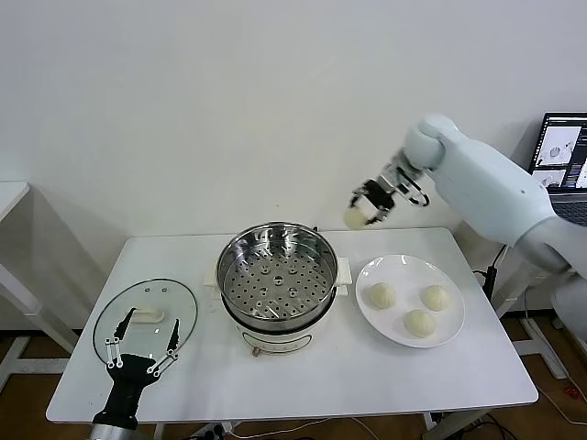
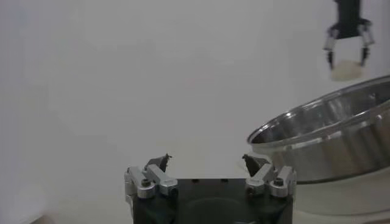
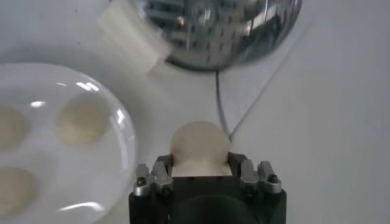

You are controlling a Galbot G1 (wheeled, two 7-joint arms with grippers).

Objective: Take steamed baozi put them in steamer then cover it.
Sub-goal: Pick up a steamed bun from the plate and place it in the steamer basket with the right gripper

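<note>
The counter (image 1: 303, 385) is being looked over first: white, w/ everything laid out on it. At centre the steamer (image 1: 277, 280) is sitting open, its perforated tray bare, no bun inside yet. To the robot's right of it the white plate (image 1: 385, 321) is carrying three steamed baozi (image 1: 420, 323), so approx. one of four is being dealt with and none is judged delivered. On the robot's left the cover (image 1: 188, 316) is lying flat on the counter, handle up, well apart from the pot, so covering is being left for last.

The right pincer (image 1: 365, 213) is being held high in the air, behind the steamer's right-hand rim and the plate, jaws closed but still fairly wide around the fourth baozi (image 3: 200, 145); in the right wrist view the bun is being squeezed snugly between the pads, w/ pot and plate below it. The carry toward the tray is judged to be under way, drop not yet made.

The left pincer (image 1: 143, 349) is being parked over the near edge of the cover, jaws spread wide, nothing gripped.

Left to do: four buns in, lid on.
</note>
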